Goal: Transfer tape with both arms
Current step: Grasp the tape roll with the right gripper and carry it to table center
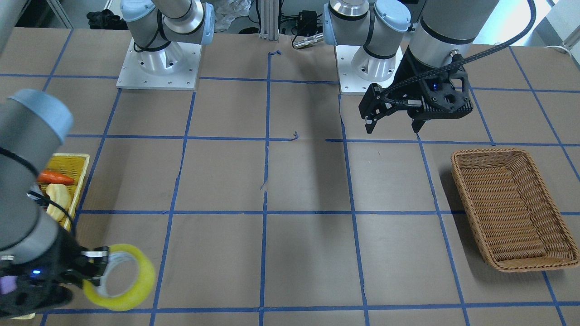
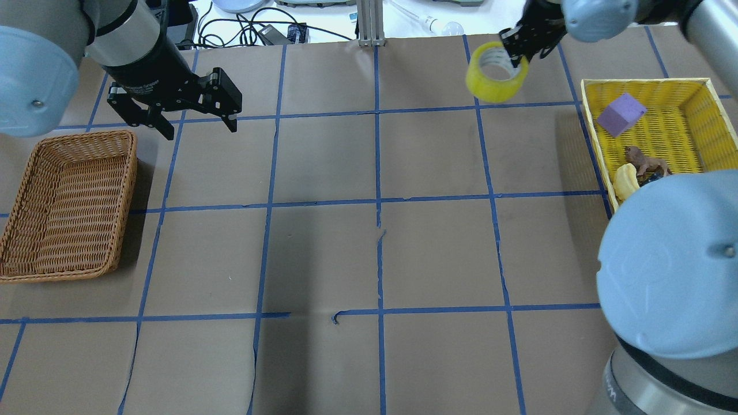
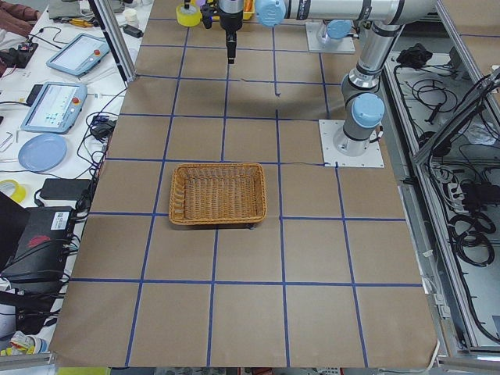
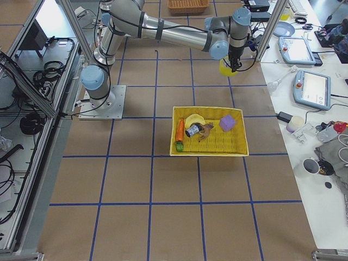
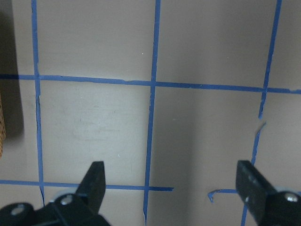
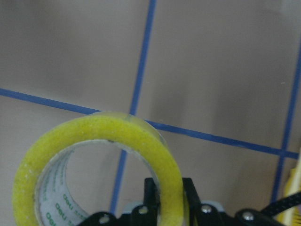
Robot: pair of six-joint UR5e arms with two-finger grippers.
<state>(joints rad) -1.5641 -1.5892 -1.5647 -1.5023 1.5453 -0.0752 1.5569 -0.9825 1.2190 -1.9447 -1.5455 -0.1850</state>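
Right gripper (image 2: 515, 56) pinches one wall of the tape (image 2: 485, 87), with one finger inside the ring and one outside, closed tight on it. It holds the roll up off the table (image 2: 432, 248), by the far edge and near the yellow basket (image 2: 594, 138). The tape is a fat round ring. It is shiny see-through yellow, and its pale grey inside has small green letters.

The left gripper (image 2: 200, 129) hangs with its two black fingers spread wide and nothing between them, near a corner of the brown woven basket (image 2: 127, 199). Flat brown paper with thin blue lines (image 2: 377, 173) in squares covers the table. A wide stretch of that paper lies between the two grippers. The yellow basket has ribbed walls, and a purple block (image 2: 621, 114) lies in it.
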